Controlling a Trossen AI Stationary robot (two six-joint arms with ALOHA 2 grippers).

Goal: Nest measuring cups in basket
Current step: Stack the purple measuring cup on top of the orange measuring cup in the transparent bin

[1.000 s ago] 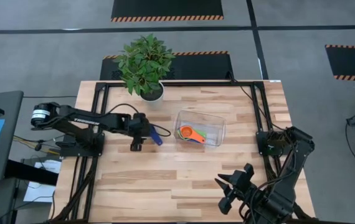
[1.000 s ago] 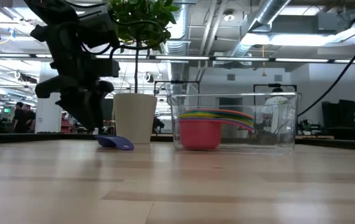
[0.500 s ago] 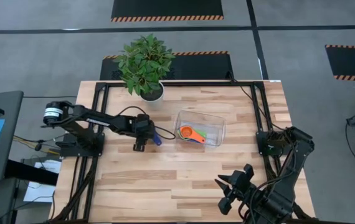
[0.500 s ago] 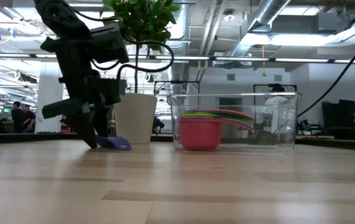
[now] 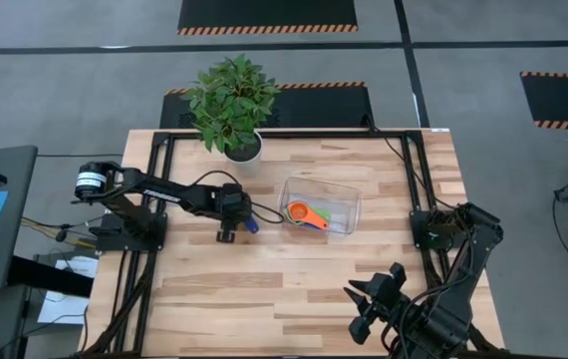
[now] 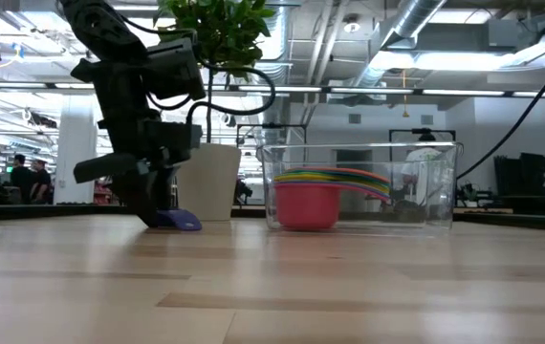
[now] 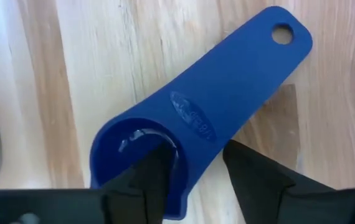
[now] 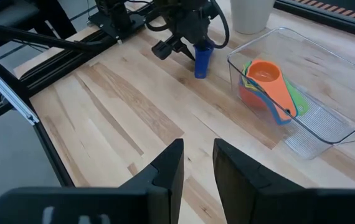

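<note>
Taking the basket [image 5: 321,205] as the landmark and reading from the left: the left end effector [image 5: 227,225] was down at the desk [image 5: 294,284], well to the left of the basket, with the white plant pot [image 5: 243,152] behind it. In the left wrist view its two dark fingers [image 7: 156,177] straddled the bowl end of the dark blue measuring cup [image 7: 202,121], one tip inside the bowl and the other outside the wall beside the handle; the fingers stood parted, and whether they actually pressed the wall could not be made out. The cup lay flat on the wood, its handle with the hang hole pointing away from the wrist. From above, most of that cup was hidden under the end effector, only the handle end [image 5: 250,224] showing toward the basket. In the low view the cup [image 6: 179,220] was a flat blue sliver in front of the pot [image 6: 206,182].

The basket stood near the desk's middle, holding the nested stack of cups [image 5: 307,214]: orange on top from above, red bowl [image 6: 305,204] lowest in the low view, thin coloured rims above it too tightly stacked to count.

Right of and nearer than the basket, the right end effector [image 5: 372,302] hung over the desk's near edge, fingers [image 8: 165,171] parted and holding nothing.
</note>
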